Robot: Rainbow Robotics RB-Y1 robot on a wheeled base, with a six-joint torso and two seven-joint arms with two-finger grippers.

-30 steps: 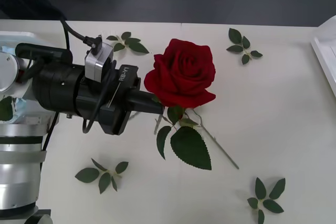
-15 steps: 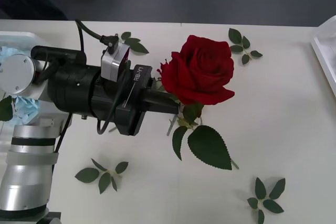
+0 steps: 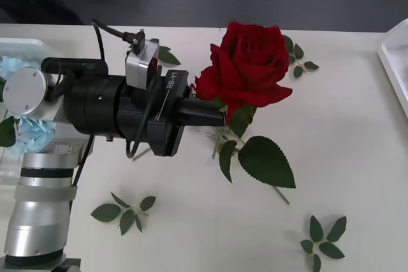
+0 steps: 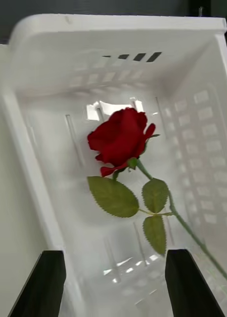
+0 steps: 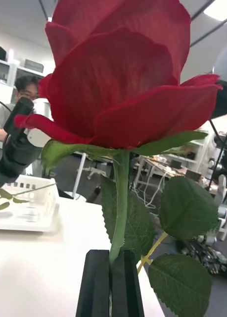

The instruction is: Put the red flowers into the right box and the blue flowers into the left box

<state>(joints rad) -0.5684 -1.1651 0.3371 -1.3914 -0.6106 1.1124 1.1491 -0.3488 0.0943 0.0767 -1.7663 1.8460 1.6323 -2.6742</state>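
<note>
Front view: left end effector [image 3: 220, 114], closed on a red rose's [image 3: 250, 71] stem, holds it above mid-bench [image 3: 344, 125], right box [image 3: 396, 62] well away. Right end effector [image 4: 113, 282], open and empty, hovers over that box. Thin stem may slip or swing in transit.

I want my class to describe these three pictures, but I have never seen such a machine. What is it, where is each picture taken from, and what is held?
It is a two-armed robot sorting artificial flowers. The front view looks down at a white table from above the arms. There the left gripper, black, is shut on the thin green stem of a deep-red artificial rose, lifted off the table. Loose green leaf sprigs lie around. Pale blue flowers lie in the white tray at the left.

The left wrist view looks along that gripper at its rose. The right wrist view has the open right gripper over another white slotted tray holding a second red rose.
</note>
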